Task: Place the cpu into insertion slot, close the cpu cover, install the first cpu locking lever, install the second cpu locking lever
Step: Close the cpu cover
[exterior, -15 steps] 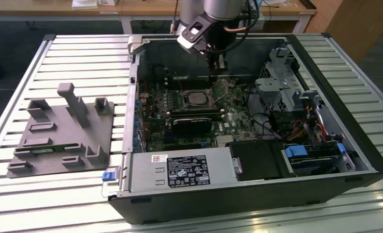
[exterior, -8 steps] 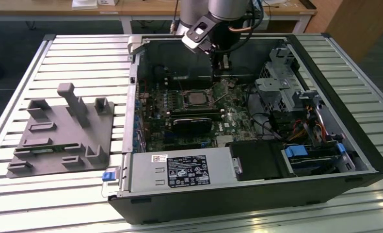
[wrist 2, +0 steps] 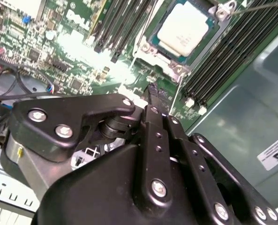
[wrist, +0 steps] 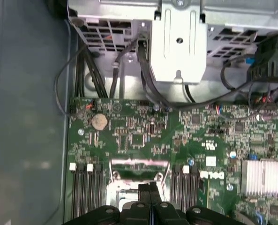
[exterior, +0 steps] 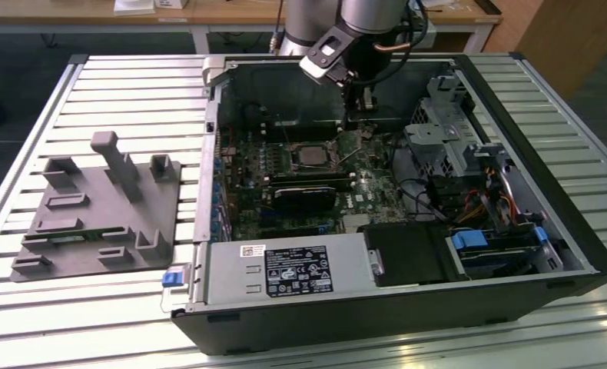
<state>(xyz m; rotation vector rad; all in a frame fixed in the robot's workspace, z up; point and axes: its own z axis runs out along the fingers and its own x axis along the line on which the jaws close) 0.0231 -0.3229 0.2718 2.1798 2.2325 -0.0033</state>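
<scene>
Currently, your gripper (wrist 2: 154,93) is hovering closed just beside the insertion slot (wrist 2: 169,55), with the cpu (wrist 2: 183,28) sitting inside it.

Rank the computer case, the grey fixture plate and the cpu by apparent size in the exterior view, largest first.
1. computer case
2. grey fixture plate
3. cpu
The gaps are wide, so camera distance leaves no doubt.
</scene>
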